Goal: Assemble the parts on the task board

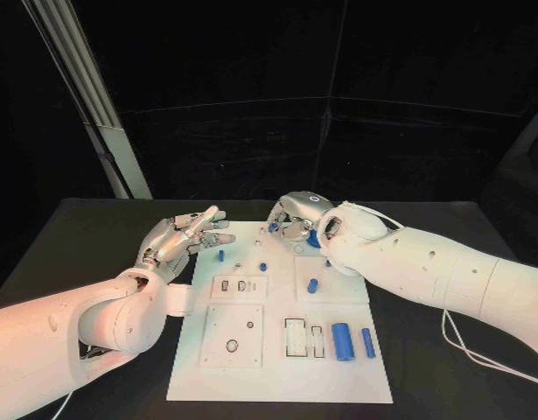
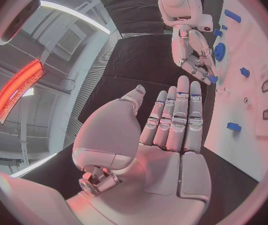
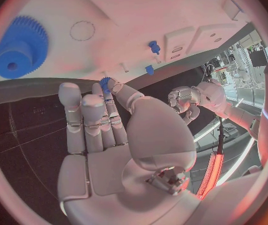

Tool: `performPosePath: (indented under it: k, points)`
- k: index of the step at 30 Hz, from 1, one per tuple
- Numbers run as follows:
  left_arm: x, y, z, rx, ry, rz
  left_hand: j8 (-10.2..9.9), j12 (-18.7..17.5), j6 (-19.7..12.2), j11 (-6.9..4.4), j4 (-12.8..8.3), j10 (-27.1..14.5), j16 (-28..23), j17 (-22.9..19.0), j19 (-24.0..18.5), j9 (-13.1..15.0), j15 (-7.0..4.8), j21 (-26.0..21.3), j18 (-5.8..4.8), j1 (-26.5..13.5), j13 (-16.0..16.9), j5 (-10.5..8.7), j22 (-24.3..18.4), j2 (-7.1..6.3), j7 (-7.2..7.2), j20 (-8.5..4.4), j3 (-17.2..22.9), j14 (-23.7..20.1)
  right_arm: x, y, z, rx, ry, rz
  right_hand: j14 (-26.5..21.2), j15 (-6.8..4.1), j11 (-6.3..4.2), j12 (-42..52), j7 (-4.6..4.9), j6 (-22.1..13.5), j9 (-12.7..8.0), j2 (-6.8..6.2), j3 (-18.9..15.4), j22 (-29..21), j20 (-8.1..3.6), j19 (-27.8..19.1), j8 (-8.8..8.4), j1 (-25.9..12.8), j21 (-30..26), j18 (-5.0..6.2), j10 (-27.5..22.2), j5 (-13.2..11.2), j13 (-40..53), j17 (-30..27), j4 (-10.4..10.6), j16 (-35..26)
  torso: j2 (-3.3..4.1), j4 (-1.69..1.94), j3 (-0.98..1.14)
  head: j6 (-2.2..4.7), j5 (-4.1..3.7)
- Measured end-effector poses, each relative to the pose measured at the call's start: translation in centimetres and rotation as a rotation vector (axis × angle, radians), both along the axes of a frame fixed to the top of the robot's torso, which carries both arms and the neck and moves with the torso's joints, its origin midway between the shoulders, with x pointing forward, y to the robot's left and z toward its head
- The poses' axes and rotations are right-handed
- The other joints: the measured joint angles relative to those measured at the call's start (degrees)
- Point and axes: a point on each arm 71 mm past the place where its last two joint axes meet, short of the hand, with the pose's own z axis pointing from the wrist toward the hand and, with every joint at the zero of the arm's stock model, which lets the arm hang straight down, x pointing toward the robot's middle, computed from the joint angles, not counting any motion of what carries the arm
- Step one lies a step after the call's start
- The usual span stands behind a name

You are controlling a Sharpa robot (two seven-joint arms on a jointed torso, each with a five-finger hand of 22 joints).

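The white task board (image 1: 282, 367) lies in the middle of the table. My right hand (image 1: 296, 219) hovers over the board's far edge and pinches a small blue part (image 3: 105, 81) between thumb and fingertip. Beside it a large blue gear (image 3: 21, 47) stands on the board, partly hidden by my right arm in the head view. My left hand (image 1: 187, 234) hangs over the board's far left corner with its fingers stretched out and nothing in it. Small blue pegs (image 1: 220, 256) (image 1: 262, 266) stand on the board near it.
Another blue piece (image 1: 313, 285) sits on a raised square plate at mid-board. Two blue cylinders (image 1: 340, 334) (image 1: 368, 342) lie near the board's right front, next to rectangular slots (image 1: 295, 339). Black table (image 1: 80, 245) surrounds the board.
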Motion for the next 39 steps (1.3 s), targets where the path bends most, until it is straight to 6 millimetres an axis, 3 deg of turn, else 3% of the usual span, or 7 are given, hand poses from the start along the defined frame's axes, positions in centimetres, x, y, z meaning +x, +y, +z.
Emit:
performPosePath:
  k: [12, 39]
  points:
    - [0.0, -0.2, 0.0, -0.004, 0.000, -0.006, 0.00, 0.00, 0.00, 0.00, -0.17, 0.00, 0.00, 0.05, 0.00, 0.00, 0.00, 0.00, 0.00, 0.00, 0.00, 0.00, 0.01, 0.00, 0.00, 0.00, 0.17, 0.00, 0.5, 1.4, -0.3, 0.004, -0.001, 0.010, 0.00, 0.00, 0.00, 0.00, -0.01, -0.02, 0.06, -0.31, 0.18, 0.16, 0.00, 0.00, 0.00, 0.31, 0.32, 0.00, 0.00, 0.00, -0.01, 0.25, -0.18, 0.22, -0.03, 0.05, -0.09, -0.13, 0.27]
    - [0.0, -0.5, 0.1, -0.010, 0.000, -0.015, 0.00, 0.00, 0.00, 0.00, -0.16, 0.00, 0.00, 0.04, 0.00, 0.00, 0.00, 0.00, 0.00, 0.00, -0.03, 0.00, 0.02, 0.00, 0.00, 0.00, 0.17, 0.00, 1.4, 2.0, -0.9, -0.022, 0.006, -0.021, 0.00, 0.00, 0.22, -0.22, -0.03, -0.04, 0.04, -0.91, 0.83, 0.28, 0.00, 0.00, -0.29, -0.30, 0.63, 0.00, -0.22, 0.00, -0.05, 0.15, 0.47, 0.45, -0.03, 0.37, -0.34, -0.55, 0.03]
